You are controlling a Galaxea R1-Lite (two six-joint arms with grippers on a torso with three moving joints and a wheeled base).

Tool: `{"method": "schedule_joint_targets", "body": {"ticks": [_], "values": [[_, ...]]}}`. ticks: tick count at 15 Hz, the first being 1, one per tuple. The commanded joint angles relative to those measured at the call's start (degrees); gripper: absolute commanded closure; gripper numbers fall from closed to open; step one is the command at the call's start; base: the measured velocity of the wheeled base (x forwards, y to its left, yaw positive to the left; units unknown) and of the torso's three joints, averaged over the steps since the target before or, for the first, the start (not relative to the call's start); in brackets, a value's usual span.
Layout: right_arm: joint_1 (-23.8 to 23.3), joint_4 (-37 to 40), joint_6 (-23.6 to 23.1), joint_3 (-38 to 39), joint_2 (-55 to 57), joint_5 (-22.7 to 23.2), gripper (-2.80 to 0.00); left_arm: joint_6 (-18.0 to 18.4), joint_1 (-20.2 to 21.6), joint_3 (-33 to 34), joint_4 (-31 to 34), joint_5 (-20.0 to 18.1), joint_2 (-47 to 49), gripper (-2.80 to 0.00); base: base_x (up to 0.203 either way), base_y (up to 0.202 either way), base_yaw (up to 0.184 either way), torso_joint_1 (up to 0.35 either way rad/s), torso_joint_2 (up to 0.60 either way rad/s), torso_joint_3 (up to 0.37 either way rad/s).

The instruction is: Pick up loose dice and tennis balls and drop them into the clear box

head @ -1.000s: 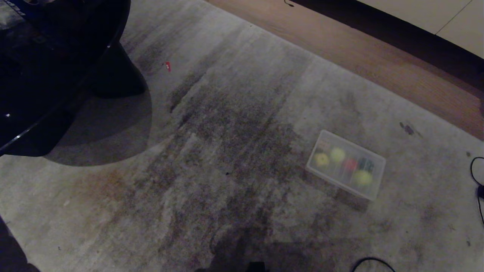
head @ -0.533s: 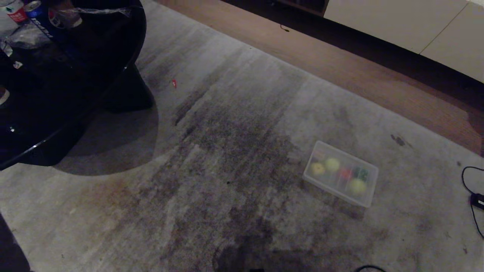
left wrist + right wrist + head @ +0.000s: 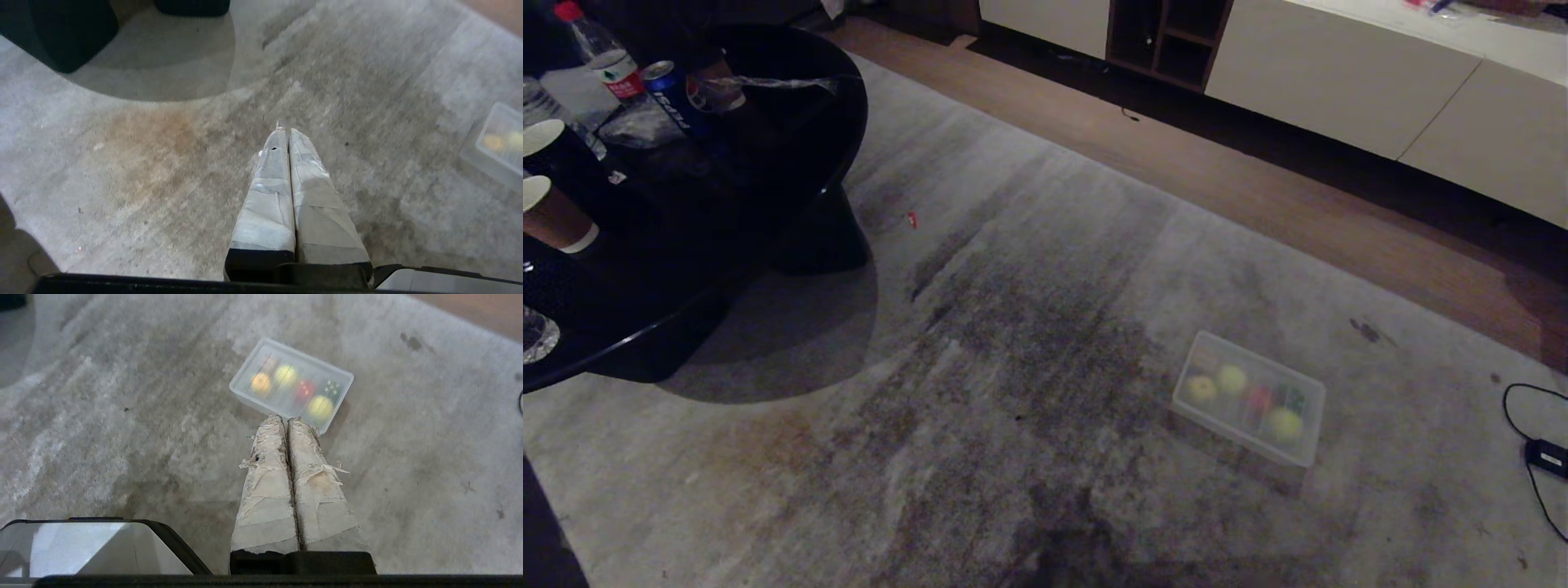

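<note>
Head view: dice (image 3: 1258,398) and balls (image 3: 1284,424) sit in the box (image 3: 1308,457) on the rug (image 3: 1013,327); none loose. Left gripper (image 3: 284,131) and right gripper (image 3: 287,419) closed, empty.

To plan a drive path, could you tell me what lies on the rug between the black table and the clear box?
In the head view, only bare, stained rug lies between the black table and the clear box.
</note>
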Motion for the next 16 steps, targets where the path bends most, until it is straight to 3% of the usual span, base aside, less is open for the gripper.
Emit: {"method": "schedule_joint_targets", "body": {"ticks": [1, 16], "values": [[0.1, 0.0, 0.0, 0.0, 0.1, 0.0, 0.0, -0.1, 0.0, 0.1, -0.1, 0.0, 0.1, 0.0, 0.0, 0.0, 0.0, 0.003, 0.0, 0.202], [0.1, 0.0, -0.1, 0.0, 0.1, 0.0, 0.0, 0.1, 0.0, 0.1, -0.1, 0.0, 0.1, 0.0, 0.0, 0.0, 0.0, 0.002, 0.0, 0.201]]}}
